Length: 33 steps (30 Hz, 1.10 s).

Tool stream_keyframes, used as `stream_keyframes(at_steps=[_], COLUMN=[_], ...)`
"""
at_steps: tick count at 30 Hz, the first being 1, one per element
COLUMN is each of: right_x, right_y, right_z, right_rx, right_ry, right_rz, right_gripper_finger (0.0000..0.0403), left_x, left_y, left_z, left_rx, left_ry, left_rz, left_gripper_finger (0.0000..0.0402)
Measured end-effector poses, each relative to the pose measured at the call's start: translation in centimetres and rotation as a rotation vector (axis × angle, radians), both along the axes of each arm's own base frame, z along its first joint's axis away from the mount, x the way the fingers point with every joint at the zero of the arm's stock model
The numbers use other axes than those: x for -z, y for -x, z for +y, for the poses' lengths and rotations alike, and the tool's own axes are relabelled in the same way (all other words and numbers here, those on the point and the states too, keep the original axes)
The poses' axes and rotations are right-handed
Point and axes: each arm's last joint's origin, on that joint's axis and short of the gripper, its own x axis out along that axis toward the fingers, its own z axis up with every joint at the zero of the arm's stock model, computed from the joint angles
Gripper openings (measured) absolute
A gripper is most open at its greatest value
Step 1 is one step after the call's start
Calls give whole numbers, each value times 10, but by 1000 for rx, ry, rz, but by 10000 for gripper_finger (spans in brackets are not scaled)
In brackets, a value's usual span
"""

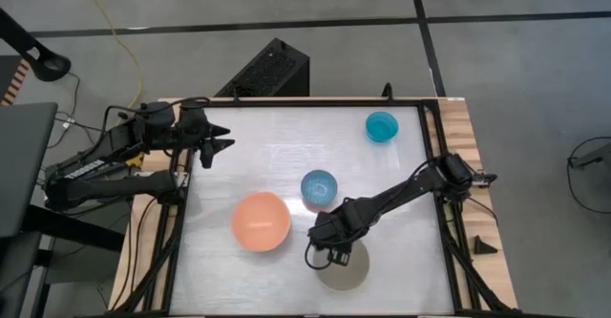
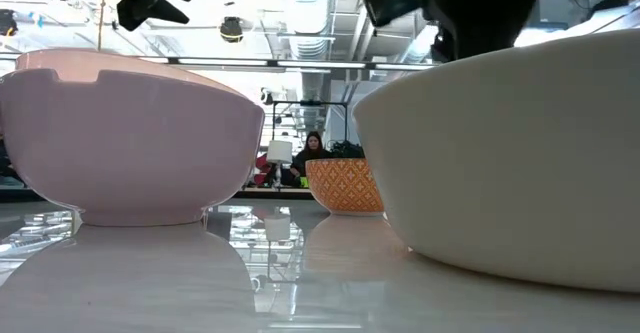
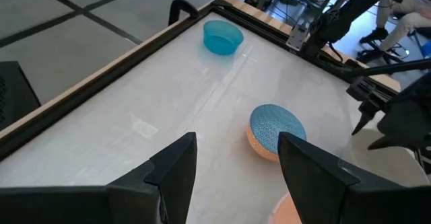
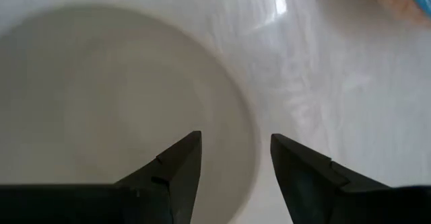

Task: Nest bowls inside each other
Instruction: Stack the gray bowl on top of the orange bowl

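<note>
A grey-beige bowl [image 1: 348,270] stands upright near the table's front edge. My right gripper [image 1: 333,255] hangs open above the bowl's back rim and points down. One finger is over the hollow and one outside; I see no touch. A pink bowl [image 1: 260,221] stands to its left. A small bowl, blue inside and orange-patterned outside [image 1: 319,187], sits at the middle. A teal bowl [image 1: 381,126] is at the far right. My left gripper [image 1: 221,146] waits open and raised at the far left.
A dark frame [image 1: 430,165] runs along the table's edges, with wooden borders outside it. Cables lie along the left side [image 1: 158,232]. The low view shows the pink bowl [image 2: 130,138] and the grey-beige bowl [image 2: 510,163] close up, and a person [image 2: 314,153] far behind the table.
</note>
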Motion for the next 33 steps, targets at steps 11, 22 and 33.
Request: stream_keyframes(at_steps=[11,22,33], right_x=[40,47,42], right_y=[7,-9,-25], right_z=[-4,-5,-13], right_rx=[10,26,-19], right_ry=[-100,-273,-415], right_rz=[61,-52,-154], right_gripper_finger=[212,108,41], left_x=[0,0,0], left_y=[0,0,0], left_z=[0,0,0], left_rx=[2,2,0], left_ry=[11,11,15], left_rz=[-5,-5,-7], left_gripper_finger=[197,197,197])
